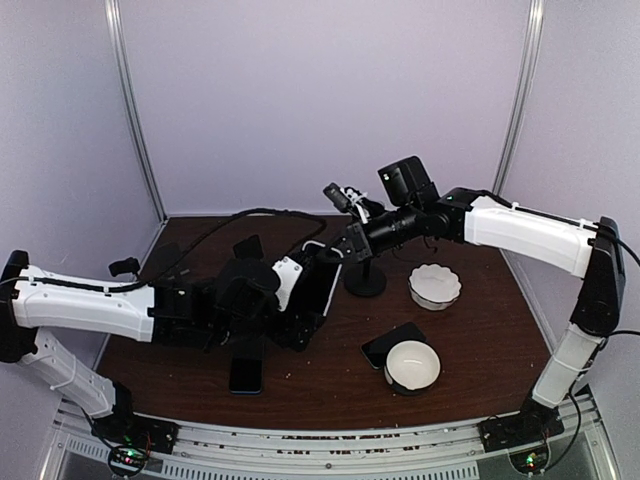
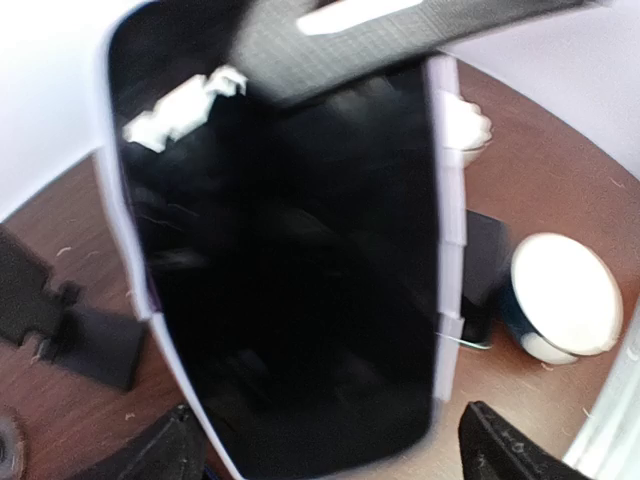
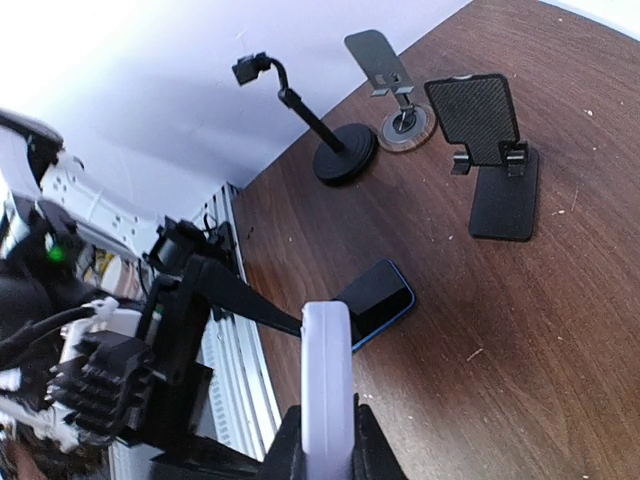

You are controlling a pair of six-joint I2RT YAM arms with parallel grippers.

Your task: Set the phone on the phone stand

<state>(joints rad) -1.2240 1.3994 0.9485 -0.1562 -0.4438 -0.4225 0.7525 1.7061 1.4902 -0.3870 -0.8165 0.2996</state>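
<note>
Scalloped white bowl [image 1: 435, 286] far right; round white bowl [image 1: 412, 365] nearer, spare black handset [image 1: 385, 347] just beside it

White-cased phone [image 2: 290, 270], dark screen, was up off the table over its middle, tilted near upright. Black round-base phone stand [image 1: 366, 283] stood upright just beside it.

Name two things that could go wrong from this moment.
The right gripper pinches the white-cased phone only by its thin edge, so it may pivot or slip out. The left gripper stands open around it, giving no backup. If dropped, it could hit the blue phone lying nearby.
</note>
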